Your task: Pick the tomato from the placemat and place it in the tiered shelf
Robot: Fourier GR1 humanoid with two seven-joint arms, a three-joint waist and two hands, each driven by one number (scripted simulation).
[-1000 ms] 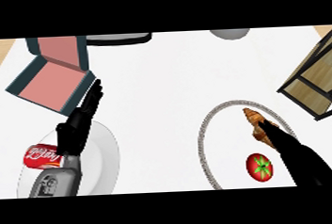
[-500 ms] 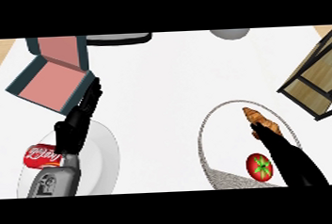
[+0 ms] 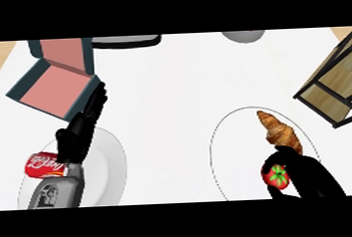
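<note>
**Right hand closed round the tomato on the placemat**

The right hand (image 3: 303, 174) comes in from the lower right edge of the head view and is curled round the tomato (image 3: 277, 176). The black fingers and thumb wrap its top and right side, while its red left face and green stalk show. The tomato is over the near right part of the oval placemat (image 3: 236, 153), a white mat with a thin dark rim. Whether it is clear of the mat or resting on it cannot be told from this steep angle.

Just beyond the hand, a croissant (image 3: 279, 130) lies on the same placemat, with its near end touching or almost touching the fingers. The tiered shelf (image 3: 338, 86), made of dark frame and wooden boards, stands at the bench's far right, well apart from the tomato.

On the other side of the white bench (image 3: 178, 90), the left hand (image 3: 82, 129) is open with its fingers straight (it is at rest, not reaching), above the far edge of a white plate (image 3: 113, 165). A red cola can (image 3: 44, 165) lies beside its wrist. An open box (image 3: 56, 85) with a pink lining sits just past the fingertips, and a grey bowl (image 3: 243, 36) stands at the far edge.
</note>
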